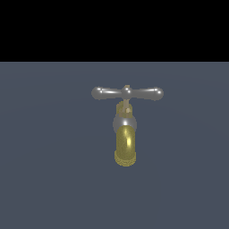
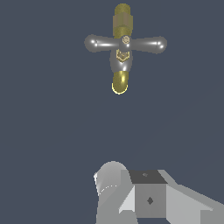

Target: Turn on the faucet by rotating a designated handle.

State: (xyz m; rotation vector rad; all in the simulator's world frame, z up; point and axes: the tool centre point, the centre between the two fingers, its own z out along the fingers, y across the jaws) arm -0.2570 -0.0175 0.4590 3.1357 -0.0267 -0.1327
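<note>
Mid-scene on the flat blue-grey bench (image 1: 44, 179): the faucet (image 1: 125, 129) stands alone, nothing else near it. In the exterior view the gold curved spout (image 1: 125, 143) comes toward the camera and ends in a ribbed tip (image 1: 125, 159). Grey round body (image 1: 125, 121) sits above the spout, with a gold stem between body and crossbar.

The handle (image 1: 127, 93) is the slim grey crossbar on top, lying level, one bulbous end toward the exterior view's left, the other toward the exterior view's right. Small gold hub (image 1: 127, 91) at its centre.

Wrist view shows the same faucet (image 2: 121, 48) from above and farther off: handle (image 2: 125, 43) across the body, hub (image 2: 126, 40) at its middle, spout (image 2: 120, 82) pointing toward the camera side, a gold fitting (image 2: 122, 19) behind the crossbar.

The arm doesn't appear in the exterior view. In the wrist view only a grey blocky piece of the robot's end hardware (image 2: 146, 197) shows at the frame edge, well apart from the faucet, no contact with anything. Fingertips aren't visible, so claw state: cannot tell whether it is wide or narrow.
</note>
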